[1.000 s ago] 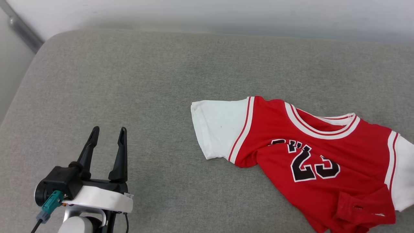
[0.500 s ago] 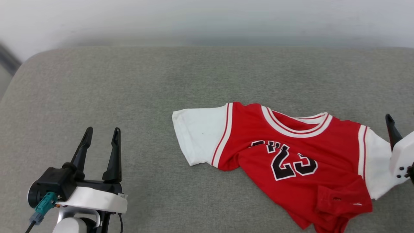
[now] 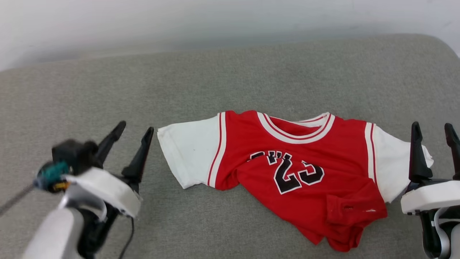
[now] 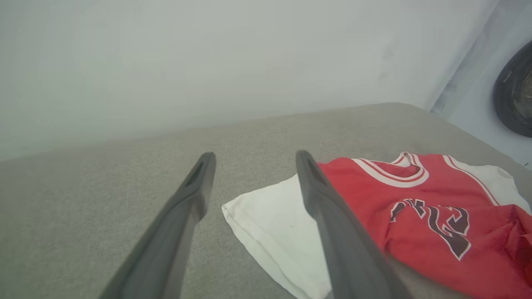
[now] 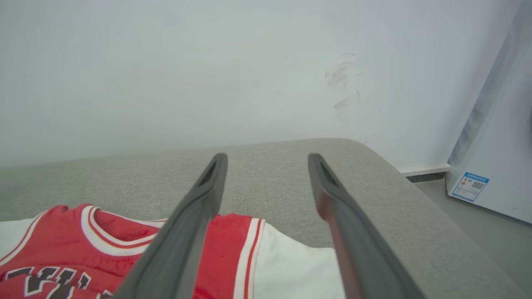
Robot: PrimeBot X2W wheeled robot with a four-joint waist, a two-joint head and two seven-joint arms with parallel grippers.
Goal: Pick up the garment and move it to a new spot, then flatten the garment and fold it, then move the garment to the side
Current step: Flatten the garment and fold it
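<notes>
You see the garment (image 3: pixel 287 169) lying rumpled on the grey cushion (image 3: pixel 230 79), left fingers (image 3: pixel 141 153) spread empty just beside one white sleeve, right fingers (image 3: pixel 417 154) spread empty by the other.

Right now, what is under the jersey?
The jersey lies on the grey cushion, which shows all around it. Its lower hem is bunched and folded over the red front, so the cushion beneath and the jersey's back are covered.
</notes>
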